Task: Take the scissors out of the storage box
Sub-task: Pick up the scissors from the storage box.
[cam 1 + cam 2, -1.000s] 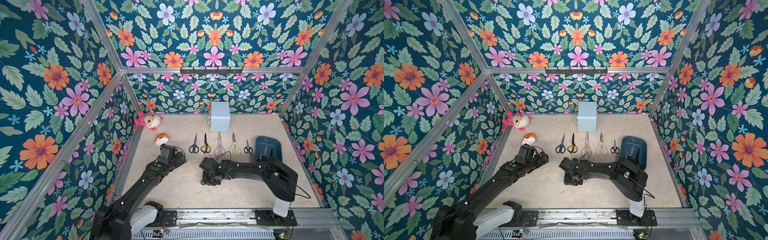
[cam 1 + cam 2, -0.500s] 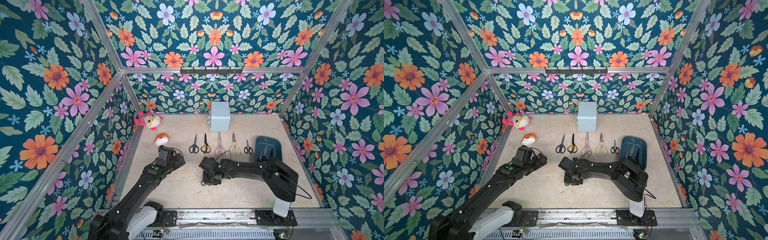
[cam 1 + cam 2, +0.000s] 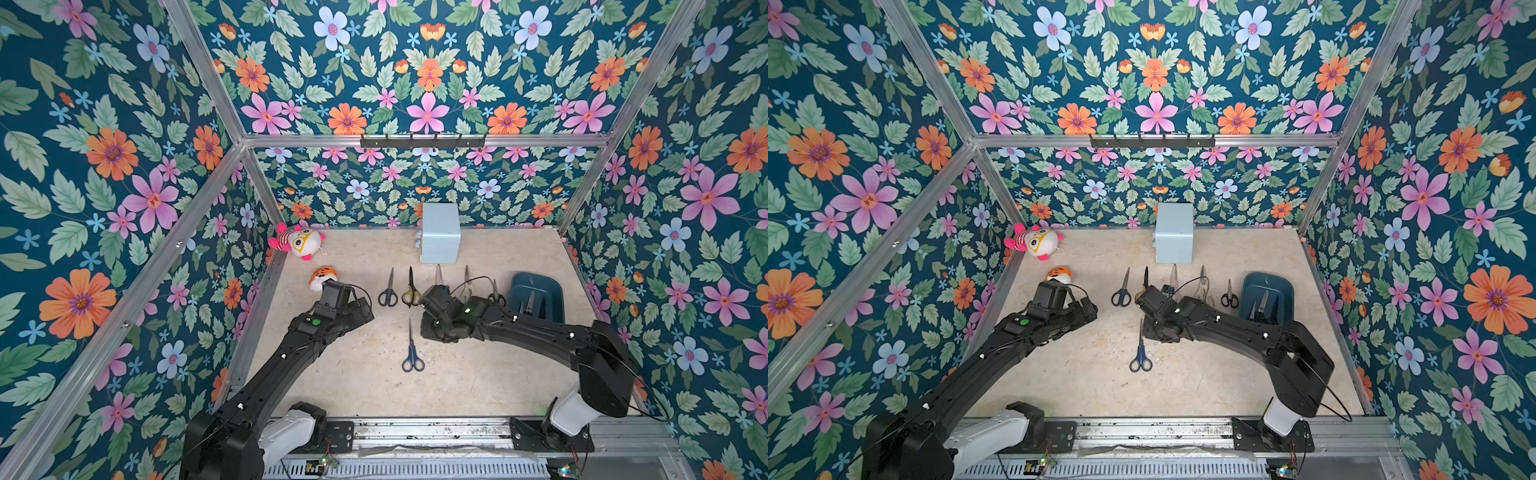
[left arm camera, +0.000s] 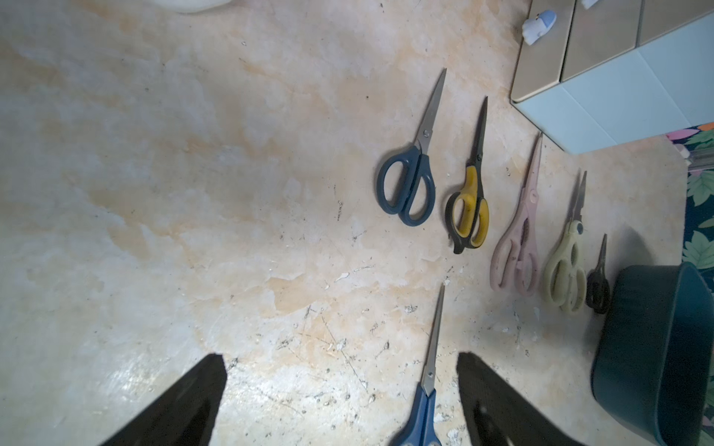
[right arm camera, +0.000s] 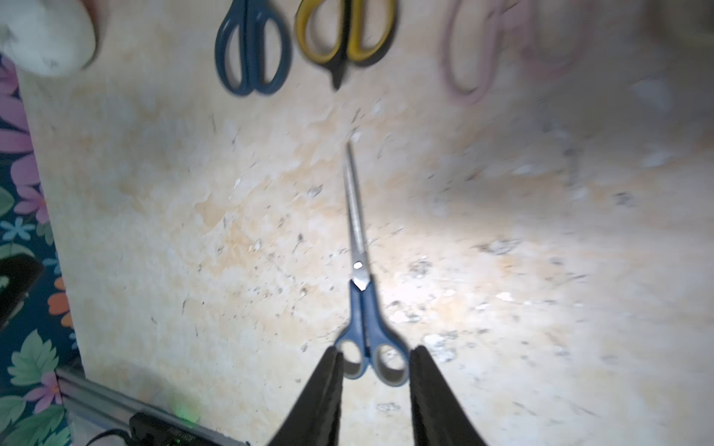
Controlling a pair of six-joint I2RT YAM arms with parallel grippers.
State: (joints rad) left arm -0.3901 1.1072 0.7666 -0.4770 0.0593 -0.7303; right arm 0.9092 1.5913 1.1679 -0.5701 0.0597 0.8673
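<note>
teal plastic tub (image 3: 536,276) sits by the right edge of the worktop (image 3: 353,386), with scissor blades (image 3: 530,300) showing inside it; how many pairs cannot be told. just beside the tub, a row of five pairs runs toward the left edge, tips to the back edge: small black scissors (image 4: 598,287), cream shears (image 4: 565,270), pink shears (image 4: 517,251), yellow-and-black scissors (image 4: 469,208) and dark blue scissors (image 4: 407,185). nearer the front edge, about mid-worktop, blue-handled scissors (image 3: 411,349) lie flat and alone, blades shut, tips to the back edge. the right gripper (image 5: 376,349) hangs over their handle loops, its jaws apart and gripping nothing. the left gripper (image 4: 340,357) hovers toward the left edge, jaws spread wide and empty, with that pair's blade in sight below. a pale blue box (image 3: 440,232) stands at the back edge.
</note>
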